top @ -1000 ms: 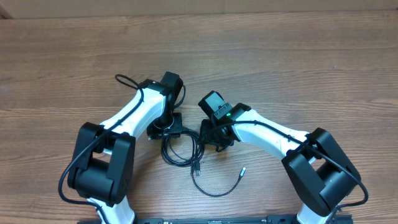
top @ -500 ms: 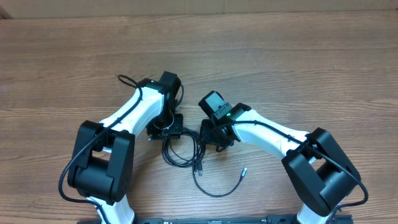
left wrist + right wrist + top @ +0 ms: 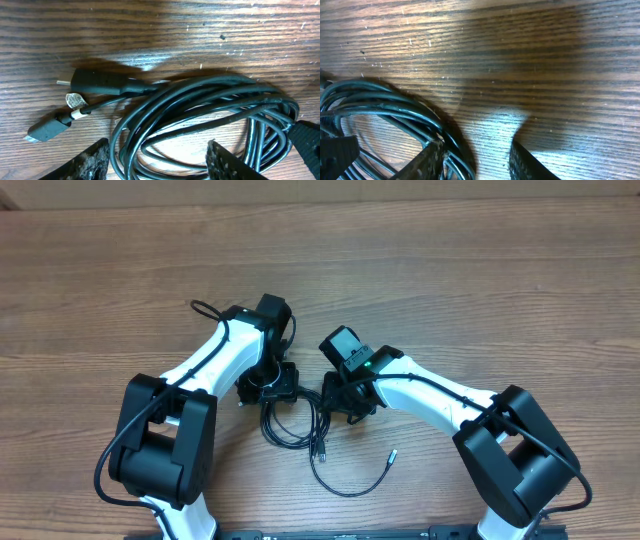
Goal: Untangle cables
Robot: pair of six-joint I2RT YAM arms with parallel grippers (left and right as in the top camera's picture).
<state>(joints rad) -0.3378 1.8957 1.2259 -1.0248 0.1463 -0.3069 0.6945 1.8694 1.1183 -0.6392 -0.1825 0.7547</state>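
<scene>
The cables lie as a black coil [image 3: 291, 423] between my two arms, with one loose loop [image 3: 345, 483] trailing toward the front and ending in a small silver plug tip [image 3: 391, 452]. My left gripper [image 3: 274, 391] stands at the coil's left rim. In the left wrist view the coil [image 3: 200, 112] fills the right half, and my left gripper [image 3: 160, 165] is open with several strands running between its fingers [image 3: 92, 162]. A black plug [image 3: 100, 82] and a small connector [image 3: 47, 129] lie to the left. My right gripper [image 3: 476, 165] is open, its left finger [image 3: 427, 162] against the coil's edge [image 3: 385, 107].
Brown wood-grain table [image 3: 480, 270] stretches away behind both arms. The thicker black arm wires run along the white links, one looping out [image 3: 203, 310] at the left arm. The black arm bases [image 3: 165, 445] stand at the near edge.
The left gripper has shifted slightly toward the coil, and the coil's left side has moved a little. The right arm has stayed where it was.
</scene>
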